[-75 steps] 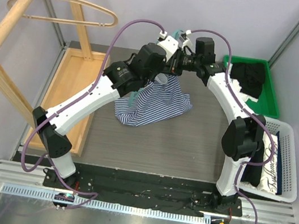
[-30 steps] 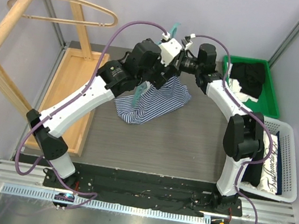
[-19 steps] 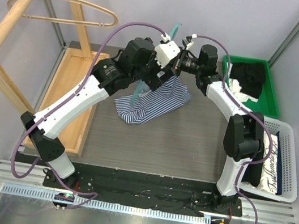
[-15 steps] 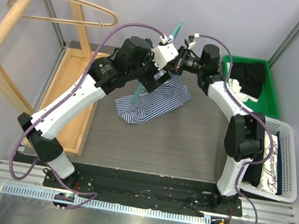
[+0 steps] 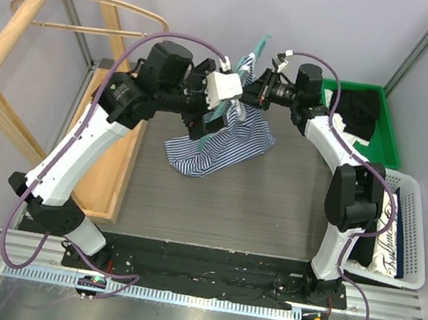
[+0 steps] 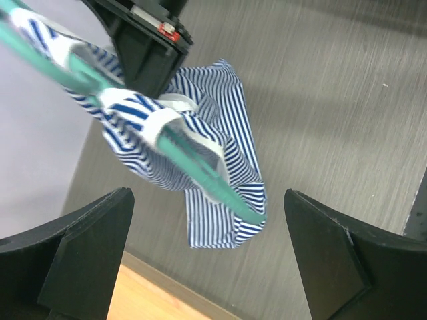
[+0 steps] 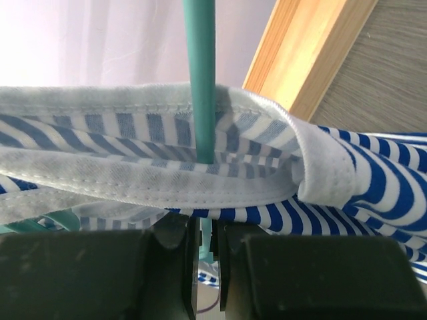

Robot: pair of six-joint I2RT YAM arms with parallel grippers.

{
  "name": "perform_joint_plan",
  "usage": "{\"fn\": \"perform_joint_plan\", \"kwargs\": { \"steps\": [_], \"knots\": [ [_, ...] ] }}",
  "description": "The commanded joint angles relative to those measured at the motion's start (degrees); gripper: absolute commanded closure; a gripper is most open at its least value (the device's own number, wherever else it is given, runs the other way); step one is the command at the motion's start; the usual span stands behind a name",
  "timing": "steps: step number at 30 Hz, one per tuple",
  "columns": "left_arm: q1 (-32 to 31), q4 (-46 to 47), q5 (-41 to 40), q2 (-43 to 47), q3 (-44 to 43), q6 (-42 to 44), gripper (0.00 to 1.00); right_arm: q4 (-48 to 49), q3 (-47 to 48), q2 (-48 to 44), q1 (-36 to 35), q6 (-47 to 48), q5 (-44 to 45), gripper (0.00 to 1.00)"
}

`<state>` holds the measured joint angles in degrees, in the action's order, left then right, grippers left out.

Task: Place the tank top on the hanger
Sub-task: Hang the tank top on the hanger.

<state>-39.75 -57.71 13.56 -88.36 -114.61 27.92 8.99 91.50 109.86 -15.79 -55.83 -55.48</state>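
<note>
Found soft, light tank top (image 5: pixel 220 146) draped on thin stiff hanger (image 6: pixel 200 167) over the table (image 5: pixel 271 211), with right gripper (image 7: pixel 207 247) clenched on hanger and left gripper (image 6: pixel 205 200) spread empty; likely best pinched by white trim (image 7: pixel 200 191)

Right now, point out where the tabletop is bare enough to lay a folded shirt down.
Widest bare patch: the table between the tank top and the arm bases, wooden tray on its left, right arm on its right. Crowded: the back middle, where both arms meet at the hanger. The green bin and white basket hold clothes.
</note>
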Motion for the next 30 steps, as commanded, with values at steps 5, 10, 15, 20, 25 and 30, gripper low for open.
{"fn": "perform_joint_plan", "kwargs": {
  "steps": [5, 10, 15, 20, 25, 30],
  "knots": [
    [3.1, -11.6, 6.3, 4.2, -9.2, 19.5, 0.0, -5.6, 4.2, -5.4, 1.8, 6.0, -7.3, 0.99],
    [4.8, -15.2, 4.5, 4.6, -7.1, 30.2, 0.0, -17.8, 5.8, -6.5, 1.8, 15.2, -11.0, 0.99],
    [5.0, -15.1, 1.1, 3.7, -4.9, 39.4, 0.0, -34.1, 7.3, -7.5, 1.8, 28.6, -10.1, 0.99],
    [5.6, -15.0, 3.9, 2.8, -3.7, 46.6, 0.0, -46.9, 7.5, -8.4, 1.3, 38.8, -7.4, 0.99],
    [6.7, -11.6, 6.4, 2.0, -2.7, 48.8, 0.0, -54.2, 4.7, -10.4, 0.6, 47.9, -8.7, 0.99],
    [8.2, -8.9, 13.4, 0.2, -6.2, 44.0, 0.0, -59.1, 5.6, -11.3, 0.6, 53.5, -8.5, 0.99]
  ]
}}
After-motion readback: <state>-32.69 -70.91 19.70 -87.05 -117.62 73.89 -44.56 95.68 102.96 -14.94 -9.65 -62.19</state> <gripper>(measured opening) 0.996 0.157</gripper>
